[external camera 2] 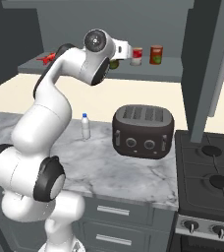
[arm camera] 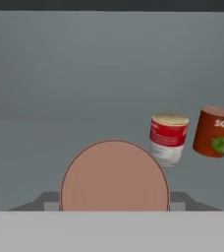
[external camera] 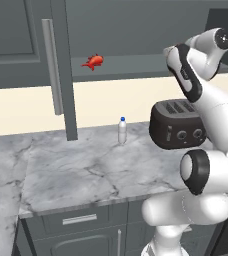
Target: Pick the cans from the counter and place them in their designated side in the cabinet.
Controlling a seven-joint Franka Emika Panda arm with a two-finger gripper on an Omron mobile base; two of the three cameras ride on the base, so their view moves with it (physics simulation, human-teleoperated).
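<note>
The cream-white can (arm camera: 168, 139) and dark red can (arm camera: 214, 132) are already stood on the cabinet shelf (external camera 2: 182, 76). A third tin (arm camera: 115, 175) appears clamped in the gripper (external camera 2: 115, 63) beside them, though the jaws cannot be made out.

- From my left base view I look forward and down from behind the arm (external camera: 206, 125), which rises at the lower right; the counter (external camera: 86, 175) lies ahead, the cabinet (external camera: 16, 45) door stands at upper left.
- From my right base view I see the same counter (external camera 2: 114, 167) from the other side, arm at the left, a stove (external camera 2: 207, 182) at the right edge.
- Both base views share the toaster (external camera: 178, 125), the small bottle (external camera: 122, 131) and the cabinet shelf (external camera 2: 173, 74).
- My hand view sits close inside the cabinet, facing its back wall, level with the shelf, with the two cans (arm camera: 169, 139) near at right.
</note>
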